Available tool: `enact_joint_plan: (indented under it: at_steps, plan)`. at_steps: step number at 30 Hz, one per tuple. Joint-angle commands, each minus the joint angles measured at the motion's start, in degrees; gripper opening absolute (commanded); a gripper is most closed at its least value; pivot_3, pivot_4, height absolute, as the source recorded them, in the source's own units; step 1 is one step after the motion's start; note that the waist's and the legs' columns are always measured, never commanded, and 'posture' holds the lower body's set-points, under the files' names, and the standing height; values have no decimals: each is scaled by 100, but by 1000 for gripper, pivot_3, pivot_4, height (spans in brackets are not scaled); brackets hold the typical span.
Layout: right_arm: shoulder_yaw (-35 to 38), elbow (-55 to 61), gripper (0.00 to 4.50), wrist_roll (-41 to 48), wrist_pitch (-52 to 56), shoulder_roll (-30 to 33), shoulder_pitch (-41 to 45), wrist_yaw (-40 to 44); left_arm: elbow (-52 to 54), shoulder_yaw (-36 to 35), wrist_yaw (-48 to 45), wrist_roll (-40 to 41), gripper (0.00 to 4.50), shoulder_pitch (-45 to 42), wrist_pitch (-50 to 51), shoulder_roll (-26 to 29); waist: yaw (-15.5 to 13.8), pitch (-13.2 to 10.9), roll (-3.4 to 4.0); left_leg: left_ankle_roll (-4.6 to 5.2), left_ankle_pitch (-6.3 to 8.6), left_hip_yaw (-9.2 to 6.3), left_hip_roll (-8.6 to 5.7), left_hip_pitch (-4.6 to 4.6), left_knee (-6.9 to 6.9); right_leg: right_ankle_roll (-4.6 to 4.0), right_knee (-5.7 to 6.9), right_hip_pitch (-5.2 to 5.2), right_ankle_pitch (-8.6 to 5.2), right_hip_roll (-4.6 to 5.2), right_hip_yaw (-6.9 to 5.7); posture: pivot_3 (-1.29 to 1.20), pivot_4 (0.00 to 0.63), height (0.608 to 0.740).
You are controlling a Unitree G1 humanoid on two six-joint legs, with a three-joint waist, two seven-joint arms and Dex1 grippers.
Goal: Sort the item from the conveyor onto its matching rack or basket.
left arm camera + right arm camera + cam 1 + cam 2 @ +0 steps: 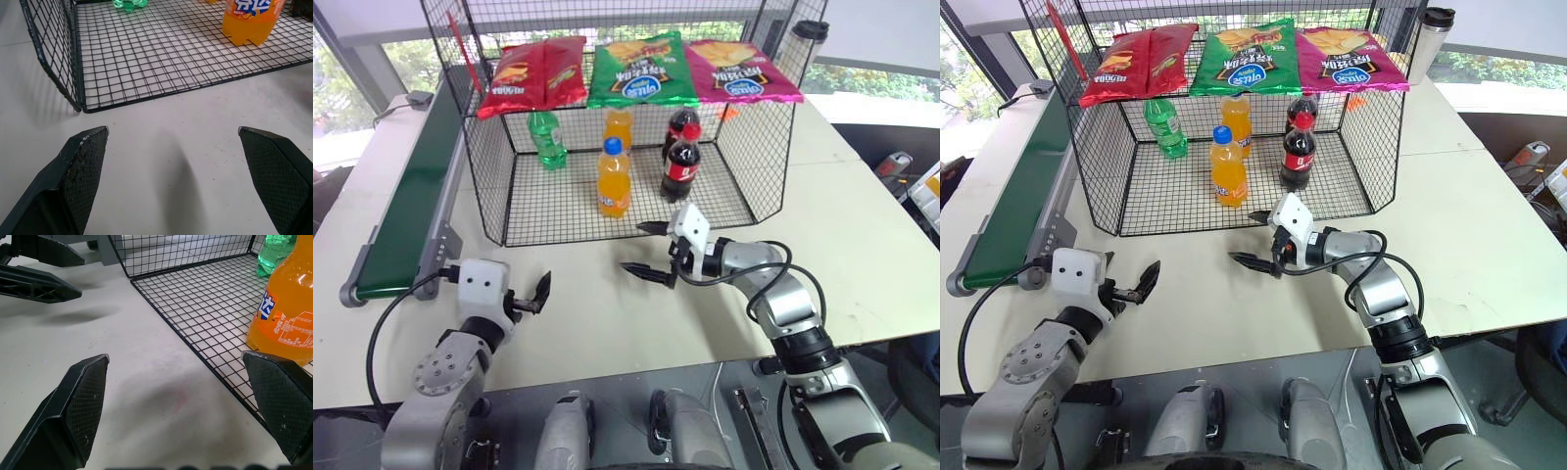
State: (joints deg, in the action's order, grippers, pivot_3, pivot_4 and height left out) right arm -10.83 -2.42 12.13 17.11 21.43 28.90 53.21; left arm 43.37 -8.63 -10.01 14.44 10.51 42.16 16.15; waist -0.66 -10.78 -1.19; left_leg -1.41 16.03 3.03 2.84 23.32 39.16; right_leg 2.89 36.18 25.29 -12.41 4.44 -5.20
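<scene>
The left gripper (536, 294) hangs near the robot on the left, its arm bent, fingers spread wide and empty, pointing forward and slightly down. The right gripper (646, 250) reaches farther out at centre, wrist turned so it points left, fingers (83, 401) also wide apart, holding nothing.

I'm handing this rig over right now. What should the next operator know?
Left gripper: open, empty, above the table near the conveyor's near end.
Right gripper: open, empty, at the cage's open front.
A green bottle stands at the cage's back left; its cap colour is unclear. No item on the belt.
Sorting looks done or not begun; confirm the cap.
</scene>
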Motion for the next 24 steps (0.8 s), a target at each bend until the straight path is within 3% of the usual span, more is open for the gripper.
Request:
enact_joint_plan:
  at_steps: [1, 16, 24]
  plan:
    - [24, 243, 4500, 74, -25, 27, -20, 11, 84, 5, -9, -32, 4415, -40, -76, 61, 0, 0, 0, 0, 0, 0, 0, 0, 0, 0, 0, 0, 0, 0, 0, 0, 150, 740]
    - [-3, 279, 4500, 121, -23, 63, -36, 164, 229, -33, 80, -123, 4415, -65, -81, 141, -1, 0, 0, 0, 0, 0, 0, 0, 0, 1, 0, 0, 1, 0, 0, 0, 150, 740]
    - [37, 751, 4500, 769, 202, 165, -190, 867, 612, -406, 495, -73, 4415, -475, 100, -73, -3, 0, 0, 0, 0, -3, 0, 0, 0, 8, 0, -1, 5, 0, 0, 0, 150, 740]
